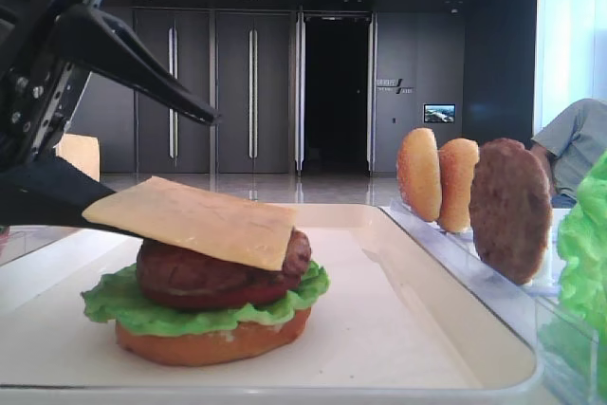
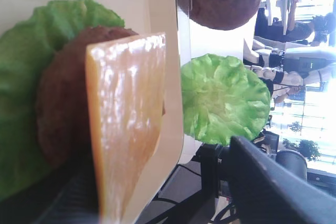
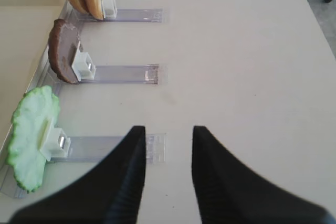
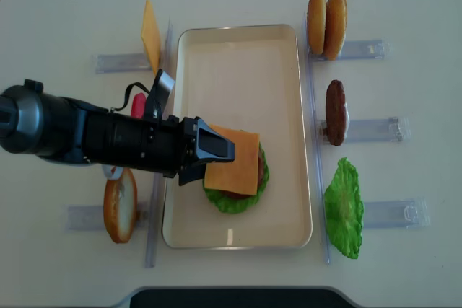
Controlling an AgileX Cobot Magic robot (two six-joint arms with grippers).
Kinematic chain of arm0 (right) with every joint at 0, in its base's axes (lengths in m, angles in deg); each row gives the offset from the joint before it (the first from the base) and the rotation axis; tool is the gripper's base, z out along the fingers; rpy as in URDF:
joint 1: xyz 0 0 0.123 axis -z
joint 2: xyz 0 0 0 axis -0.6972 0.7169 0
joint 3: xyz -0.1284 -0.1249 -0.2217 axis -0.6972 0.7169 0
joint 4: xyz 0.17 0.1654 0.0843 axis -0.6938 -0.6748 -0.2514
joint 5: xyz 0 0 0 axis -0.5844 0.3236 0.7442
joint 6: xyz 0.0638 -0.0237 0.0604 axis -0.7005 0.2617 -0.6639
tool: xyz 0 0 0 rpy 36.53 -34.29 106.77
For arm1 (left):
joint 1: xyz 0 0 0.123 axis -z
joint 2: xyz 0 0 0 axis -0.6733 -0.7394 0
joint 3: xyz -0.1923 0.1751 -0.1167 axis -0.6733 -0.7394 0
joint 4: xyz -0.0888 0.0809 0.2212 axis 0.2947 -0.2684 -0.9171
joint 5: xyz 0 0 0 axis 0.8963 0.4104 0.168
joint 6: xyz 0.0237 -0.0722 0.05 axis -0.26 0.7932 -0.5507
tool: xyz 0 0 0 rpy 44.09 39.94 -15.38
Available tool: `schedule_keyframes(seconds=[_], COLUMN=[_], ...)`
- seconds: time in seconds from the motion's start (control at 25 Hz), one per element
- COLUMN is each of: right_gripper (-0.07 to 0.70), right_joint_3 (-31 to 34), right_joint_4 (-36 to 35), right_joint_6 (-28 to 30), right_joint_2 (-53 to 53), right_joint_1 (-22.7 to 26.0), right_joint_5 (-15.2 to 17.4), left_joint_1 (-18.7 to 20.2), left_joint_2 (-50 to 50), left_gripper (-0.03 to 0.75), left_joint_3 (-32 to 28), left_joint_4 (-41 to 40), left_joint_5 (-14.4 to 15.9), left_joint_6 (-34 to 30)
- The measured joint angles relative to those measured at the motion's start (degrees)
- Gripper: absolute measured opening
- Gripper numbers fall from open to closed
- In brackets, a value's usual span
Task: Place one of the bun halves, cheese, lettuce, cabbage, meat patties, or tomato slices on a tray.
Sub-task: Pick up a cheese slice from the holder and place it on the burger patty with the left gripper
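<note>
Side-on view first: the left gripper [image 1: 142,163] has its fingers spread wide, one above and one beneath the cheese [image 1: 194,220], which lies tilted on the meat patty [image 1: 190,272] of the burger stack on the tray [image 1: 398,329]. Right wrist view: the right gripper [image 3: 167,153] hangs parted over bare table, holding nothing. From overhead, the cheese overhangs the stack on the gripper's side; I'd say the lower finger could drag it off when pulling out
</note>
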Motion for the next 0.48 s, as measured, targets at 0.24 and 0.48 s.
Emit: schedule_keyframes(seconds=[0.24, 0.48], right_gripper=[0.241, 0.241], right_joint_3=[0.0, 0.0], right_joint_4=[0.0, 0.0], right_joint_6=[0.0, 0.0], right_joint_2=[0.0, 0.0], right_joint_1=[0.0, 0.0], right_joint_5=[0.0, 0.0], left_joint_1=[0.0, 0.0], left_joint_2=[1.0, 4.3], left_gripper=[0.536, 0.538], left_joint_3=[1.4, 4.9], left_joint_4=[-2.1, -11.7], left_joint_5=[-0.3, -4.8], left_joint_6=[3.5, 14.8])
